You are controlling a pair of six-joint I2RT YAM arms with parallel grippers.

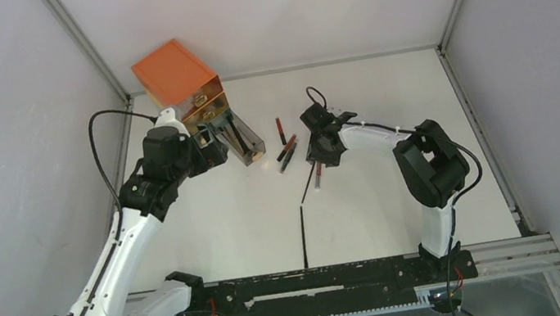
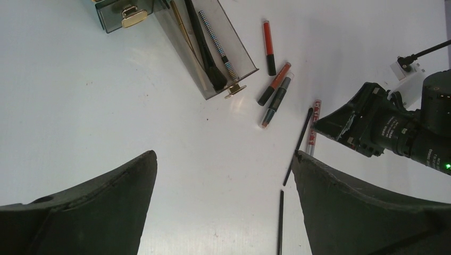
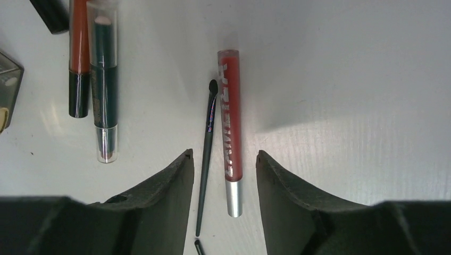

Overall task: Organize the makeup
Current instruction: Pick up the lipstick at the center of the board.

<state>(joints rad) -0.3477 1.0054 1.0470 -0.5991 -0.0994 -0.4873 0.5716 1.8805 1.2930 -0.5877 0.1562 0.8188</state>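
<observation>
**Left hand** (image 2: 223, 159): released. The jaws stand at full spread and nothing lies between the fingers (image 2: 80, 212). The hand hovers above the counter (image 1: 213, 233), just at 9 o'clock of the open drawer (image 1: 245, 140).

**Right hand** (image 3: 223, 159): released, with the jaws about half spread and grasping nothing. It points down over the middle of the counter. Its fingers straddle the near ends of 2 items lying side by side:
- The red gloss tube (image 3: 230, 122) has a clear gap to the finger at its 3 o'clock.
- The thin black applicator (image 3: 207, 143) runs just beside the finger at its 9 o'clock. Whether they touch cannot be told.

**Location of the makeup**
- In the drawer are 3 items lying lengthwise: 1 black brush (image 2: 205, 49), 1 patterned pencil (image 2: 217, 45) and 1 thin gold-toned pencil (image 2: 183, 29).
- On the counter at 3 o'clock of the drawer lies 1 red pencil (image 2: 268, 42). At its 6 o'clock, 1 orange-red stick (image 2: 276, 79) and 1 dark green stick (image 2: 277, 101) lie just beside each other.
- The gloss tube and applicator lie at 4 o'clock of these sticks, under the right hand.
- 1 black pencil (image 2: 280, 223) lies alone at 6 o'clock of the applicator, toward the arm bases.

**Storage unit:** the drawer belongs to the orange box (image 1: 174, 72), which stands at the counter's 11 o'clock corner.
</observation>
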